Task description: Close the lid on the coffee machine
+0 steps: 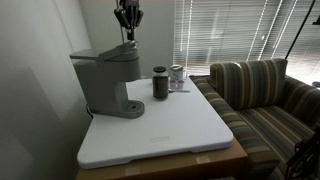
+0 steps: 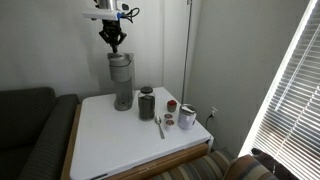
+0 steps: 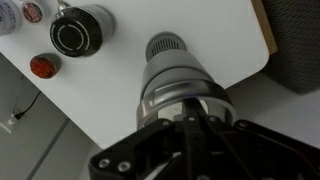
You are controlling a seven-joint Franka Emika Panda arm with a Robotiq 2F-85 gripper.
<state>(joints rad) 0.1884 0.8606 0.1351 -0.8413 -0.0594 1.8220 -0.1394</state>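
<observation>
The grey coffee machine [image 1: 108, 82] stands at the back of the white table and shows in both exterior views [image 2: 121, 80]. Its lid [image 1: 103, 54] is partly raised from the top of the head. My gripper [image 1: 127, 33] hangs directly above the head [image 2: 114, 43], fingers together and empty, tips just over the lid. In the wrist view the gripper [image 3: 190, 118] points down at the machine's rounded top [image 3: 178, 75]. Dark fingers hide part of it.
A dark cylindrical jar [image 1: 160, 83] [image 2: 147, 103] [image 3: 80, 32] stands beside the machine. A silvery jar [image 1: 177, 75] [image 2: 187, 117], red-brown caps [image 2: 170, 105] [image 3: 42, 67] and a spoon [image 2: 160, 127] lie further along. A striped sofa [image 1: 265, 100] borders the table.
</observation>
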